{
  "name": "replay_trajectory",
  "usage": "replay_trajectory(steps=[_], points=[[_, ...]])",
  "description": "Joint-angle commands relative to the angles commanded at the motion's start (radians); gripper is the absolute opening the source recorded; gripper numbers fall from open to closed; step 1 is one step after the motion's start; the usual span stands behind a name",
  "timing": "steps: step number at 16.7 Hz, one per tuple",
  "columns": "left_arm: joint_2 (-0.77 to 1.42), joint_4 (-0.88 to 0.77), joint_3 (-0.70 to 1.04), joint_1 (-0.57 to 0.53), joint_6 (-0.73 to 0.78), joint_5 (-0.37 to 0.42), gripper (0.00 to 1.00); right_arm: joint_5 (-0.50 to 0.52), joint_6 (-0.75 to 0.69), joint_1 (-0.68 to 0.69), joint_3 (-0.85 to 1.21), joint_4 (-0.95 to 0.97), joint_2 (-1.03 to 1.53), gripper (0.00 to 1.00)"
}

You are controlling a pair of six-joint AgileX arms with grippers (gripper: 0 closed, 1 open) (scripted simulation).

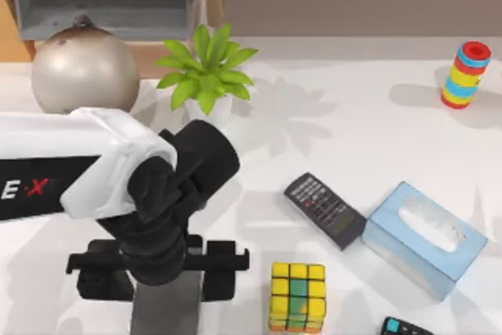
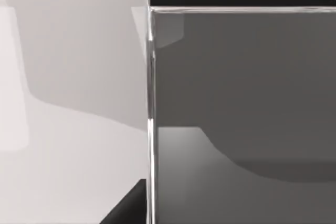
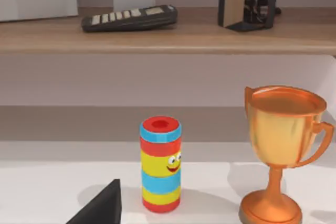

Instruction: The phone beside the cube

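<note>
- Item: phone (image 1: pixel 165 310), a flat grey slab with a bright metal rim. In the top view it sits at the near edge of the table's left half, under the left arm. The left wrist view shows its broad face (image 2: pixel 236 103) very close.
- Holder: left gripper (image 1: pixel 163 278), pointing down over the phone. One dark finger (image 2: pixel 128 211) lies against the phone's rim. The opposite finger is hidden, so by judgement the pincer is pinching the phone across its width.
- Destination marker: cube (image 1: pixel 297 297), mostly yellow, on the table to the right of the phone and apart from it. There is bare table between the two.
- Handling, judged: stiff and light. The smooth faces and polished rim are likely slippery, and the glass would not stand a drop.
- Hold, judged: best on the two long edges near mid-length, so the slab does not swing or twist in the pinch. Set it down low and flat.
- Nearby hazards: remote (image 1: pixel 324 209) and tissue box (image 1: pixel 423 239) lie beyond the cube.
- Right arm: idle, facing a striped toy (image 3: pixel 160 163) at the table's far right.
</note>
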Motion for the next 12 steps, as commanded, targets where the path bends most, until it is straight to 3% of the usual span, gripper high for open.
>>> replay_trajectory(steps=[7,12], points=[[0.000,0.000,0.000,0.000,0.000,0.000,0.98,0.000,0.000,0.000,0.000,0.000,0.000,1.00],[0.000,0.000,0.000,0.000,0.000,0.000,1.00,0.000,0.000,0.000,0.000,0.000,0.000,1.00]])
